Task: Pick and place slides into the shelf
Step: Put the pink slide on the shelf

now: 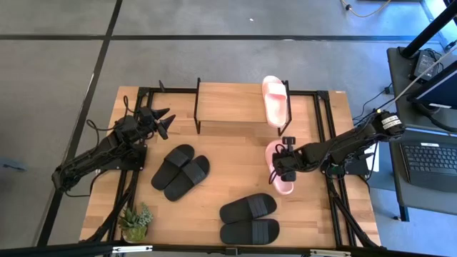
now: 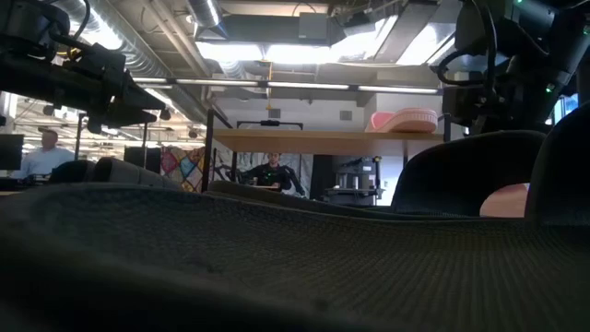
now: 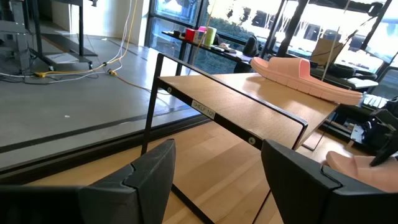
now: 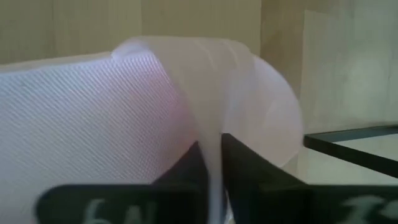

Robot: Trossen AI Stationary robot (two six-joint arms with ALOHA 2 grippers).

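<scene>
High view shows us the table (image 1: 235, 178), the shelf (image 1: 232, 103) carrying one pink slide (image 1: 275, 100), four black slides on the table, and our right pincer (image 1: 283, 169) clenched on the second pink slide's (image 1: 282, 182) thin strap, which could slip, while the left pincer (image 1: 163, 121) waits released.

- The slide (image 4: 155, 112) pinched in my right fingers (image 4: 249, 168) is pale pink with tiny woven lines.
- My fingers are black.
- The shelf (image 1: 232, 102) is light wood.
</scene>
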